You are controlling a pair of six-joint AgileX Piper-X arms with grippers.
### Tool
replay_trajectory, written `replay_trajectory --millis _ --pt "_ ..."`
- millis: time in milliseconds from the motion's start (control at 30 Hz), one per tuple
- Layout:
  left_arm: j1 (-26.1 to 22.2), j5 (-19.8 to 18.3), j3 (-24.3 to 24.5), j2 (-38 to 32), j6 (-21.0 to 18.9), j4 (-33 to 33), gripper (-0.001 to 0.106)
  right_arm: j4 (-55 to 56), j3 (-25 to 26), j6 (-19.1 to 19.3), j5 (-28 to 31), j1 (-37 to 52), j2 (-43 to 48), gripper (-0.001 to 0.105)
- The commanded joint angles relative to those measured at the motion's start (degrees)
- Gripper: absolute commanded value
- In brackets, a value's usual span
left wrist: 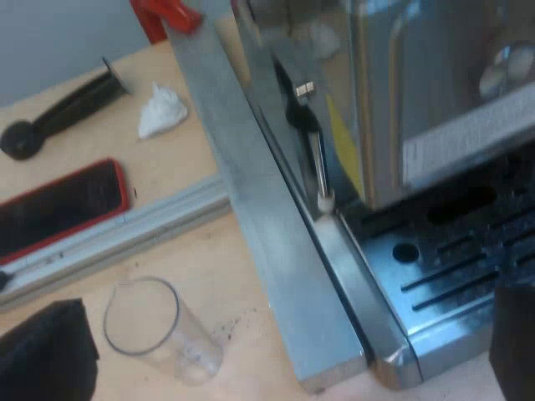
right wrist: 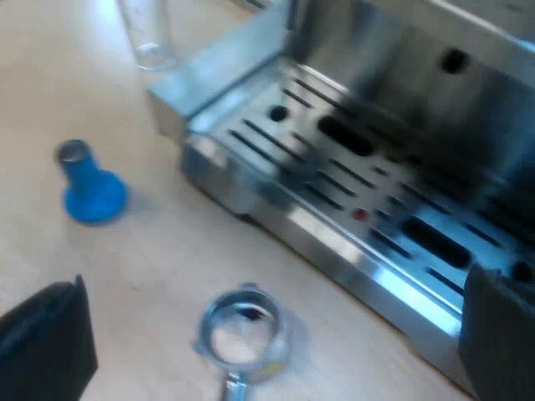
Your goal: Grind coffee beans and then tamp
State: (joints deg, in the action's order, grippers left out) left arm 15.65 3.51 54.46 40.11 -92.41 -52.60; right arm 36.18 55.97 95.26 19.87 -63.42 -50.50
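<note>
No legible text anywhere; yellow sticker (left wrist: 344,149) on espresso machine (left wrist: 435,83) unreadable; marks on measuring glass (left wrist: 159,330) too faint

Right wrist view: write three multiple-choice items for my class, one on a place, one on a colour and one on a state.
1. Where is the metal holder?
A. on the table near the drip tray
B. on the drip tray
C. held up in the air

2. What colour is the tamper?
A. black
B. blue
C. red

3. How is the right gripper?
A. shut on the tamper
B. shut on the metal holder
C. open, holding nothing

Key:
1 A, its ring rests on the wood.
2 B, its body is bright blue.
3 C, its fingers stand wide apart, gripping nothing.
</note>
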Motion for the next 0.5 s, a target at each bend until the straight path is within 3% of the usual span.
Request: replay_trajectory --millis 33,233,300,500 --pt "-1.67 0.04 2.2 0.37 -0.08 0.21 0.098 6.54 2.01 0.66 -3.63 11.0 2.25 0.09" --pt "-8.39 -5.13 3.71 0.45 -0.5 0.21 0.098 10.96 2.02 0.66 -9.53 26.05 4.92 0.09" --pt "-10.56 -7.12 3.68 0.45 -2.27 -0.14 0.098 12.9 2.02 0.91 -12.02 33.05 5.89 0.09" --pt "-11.05 -8.11 3.68 0.45 -3.32 -0.51 0.098 17.02 1.53 3.74 -15.04 47.08 8.14 0.09"
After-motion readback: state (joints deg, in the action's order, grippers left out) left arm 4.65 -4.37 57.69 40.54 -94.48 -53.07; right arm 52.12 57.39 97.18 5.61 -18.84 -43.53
